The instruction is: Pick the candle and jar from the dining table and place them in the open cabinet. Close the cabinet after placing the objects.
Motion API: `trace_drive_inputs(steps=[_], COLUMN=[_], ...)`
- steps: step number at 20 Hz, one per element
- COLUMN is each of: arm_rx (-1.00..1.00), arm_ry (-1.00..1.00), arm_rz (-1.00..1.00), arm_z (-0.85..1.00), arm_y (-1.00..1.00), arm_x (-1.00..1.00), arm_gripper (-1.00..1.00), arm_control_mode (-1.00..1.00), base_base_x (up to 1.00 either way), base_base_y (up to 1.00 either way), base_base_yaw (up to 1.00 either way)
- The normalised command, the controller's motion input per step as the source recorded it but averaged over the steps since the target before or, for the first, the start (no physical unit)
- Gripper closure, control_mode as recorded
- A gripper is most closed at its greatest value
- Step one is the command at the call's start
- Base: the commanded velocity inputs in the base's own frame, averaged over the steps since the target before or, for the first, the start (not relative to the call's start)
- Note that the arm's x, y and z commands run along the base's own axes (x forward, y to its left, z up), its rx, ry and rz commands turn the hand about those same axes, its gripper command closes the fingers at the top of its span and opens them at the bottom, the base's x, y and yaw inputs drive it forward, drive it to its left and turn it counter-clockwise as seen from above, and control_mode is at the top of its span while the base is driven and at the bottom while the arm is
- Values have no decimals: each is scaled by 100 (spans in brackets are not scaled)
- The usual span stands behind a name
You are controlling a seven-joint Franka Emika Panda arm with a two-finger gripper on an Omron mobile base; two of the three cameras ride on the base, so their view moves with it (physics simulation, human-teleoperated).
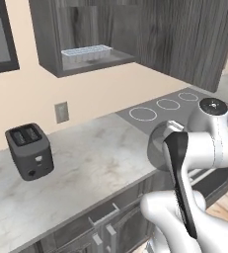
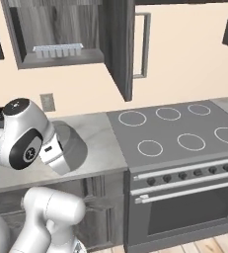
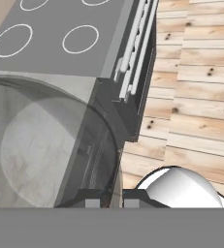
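Gripping the jar (image 2: pixel 68 148) in our clenched gripper (image 3: pixel 112 196), we are holding it tilted above the counter edge, left of the stove (image 2: pixel 179 133), below the open cabinet (image 2: pixel 61 34).

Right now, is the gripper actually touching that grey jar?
Touching. In the hand view the shut gripper has its fingertips clamped on the see-through jar wall, with no gap. The right base view shows the jar held above the counter.

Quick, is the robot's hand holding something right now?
Gripper: shut on the rim of the jar, the frosted grey one, held up over the counter's edge.
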Motion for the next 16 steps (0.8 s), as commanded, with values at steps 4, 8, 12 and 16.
trace_drive_inputs(steps=[4, 8, 12, 16], arm_rx=[0, 0, 0, 0], arm_ry=[0, 0, 0, 0], arm_rz=[0, 0, 0, 0], arm_z=[0, 0, 0, 0], arm_y=[0, 0, 0, 0], arm_x=[0, 0, 0, 0], arm_gripper=[100, 100, 100, 100], arm_control_mode=[100, 100, 100, 100], base_base_x=[20, 31, 36, 30], base_base_y=[18, 17, 17, 13], base_base_yaw=[2, 6, 7, 10])
